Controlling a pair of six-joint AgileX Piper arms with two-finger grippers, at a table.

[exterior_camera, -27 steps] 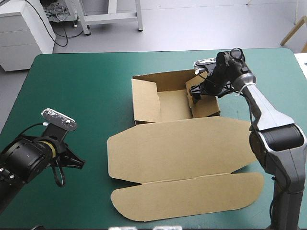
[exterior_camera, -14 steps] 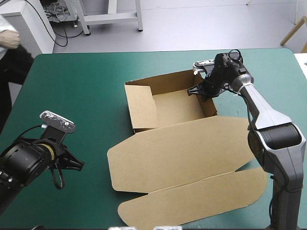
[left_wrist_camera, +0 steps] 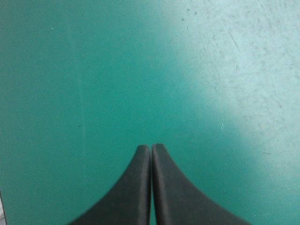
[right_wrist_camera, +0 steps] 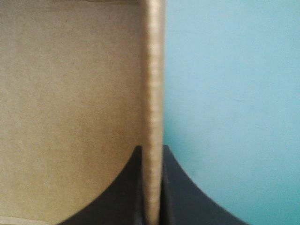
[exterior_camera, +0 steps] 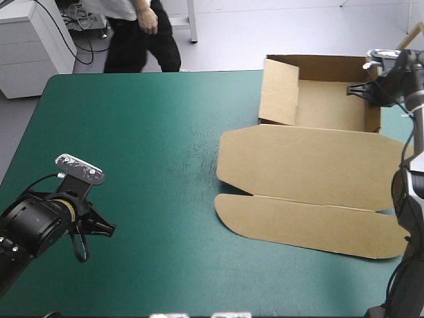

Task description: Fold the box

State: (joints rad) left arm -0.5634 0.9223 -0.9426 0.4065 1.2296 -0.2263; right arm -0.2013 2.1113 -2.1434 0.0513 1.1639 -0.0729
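Note:
The brown box stands as an open tray at the table's far right corner. Its walls are raised and its lid lies flat toward the near side, with a front flap beyond it. My right gripper is shut on the tray's right wall. In the right wrist view the wall's edge runs up between the black fingers, with the tray's inside on one side and teal-green cover on the other. My left gripper is shut and empty at the near left, well above bare cover.
The box sits close to the table's far and right edges, and the flat lid reaches the right edge. Teal-green cover stretches between my left gripper and the box.
My right gripper closed on the tray's right wall and dragged the whole box from the middle of the table toward the far right corner. The left arm stayed where it was.

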